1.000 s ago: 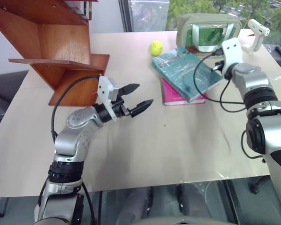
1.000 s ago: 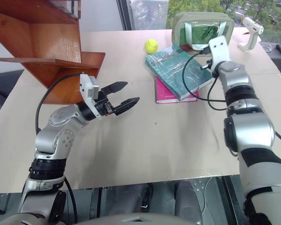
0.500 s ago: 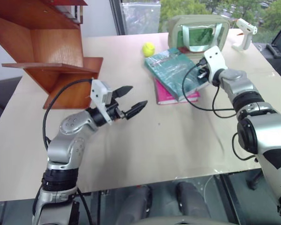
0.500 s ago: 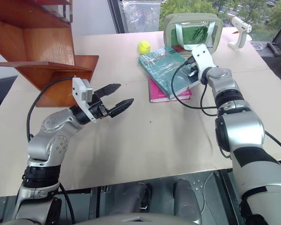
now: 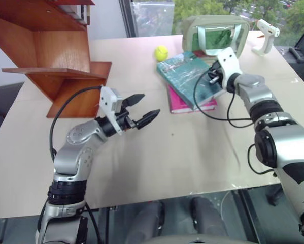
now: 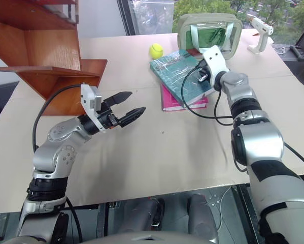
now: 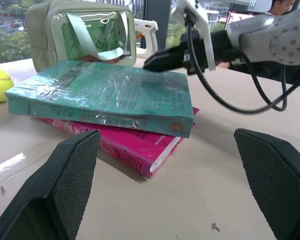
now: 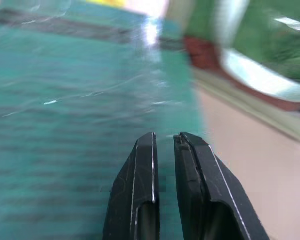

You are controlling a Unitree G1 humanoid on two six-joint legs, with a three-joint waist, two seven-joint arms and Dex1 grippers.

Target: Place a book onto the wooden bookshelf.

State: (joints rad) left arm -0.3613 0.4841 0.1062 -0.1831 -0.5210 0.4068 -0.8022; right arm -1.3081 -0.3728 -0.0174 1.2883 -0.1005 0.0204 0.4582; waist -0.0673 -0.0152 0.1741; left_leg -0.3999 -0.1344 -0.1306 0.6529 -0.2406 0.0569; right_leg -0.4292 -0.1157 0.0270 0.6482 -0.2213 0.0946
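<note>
Head views: the book (image 5: 192, 76) is lying on the counter (image 5: 192, 152), stacked on a pink book (image 5: 184, 104) and well apart from the wooden bookshelf (image 5: 45, 56); a tennis ball (image 5: 161, 52) is sitting just beside the book. The left gripper (image 5: 141, 109) is hovering between book and bookshelf, jaws fully spread and holding nothing. Left wrist view: the right gripper (image 7: 157, 59) is poised over the book's far corner. Right wrist view: its jaws are nearly closed and empty. Recommended: spread them before clamping the book's edge. The pouch (image 7: 84, 32) behind the book is holding greenish contents that cannot be identified.
</note>
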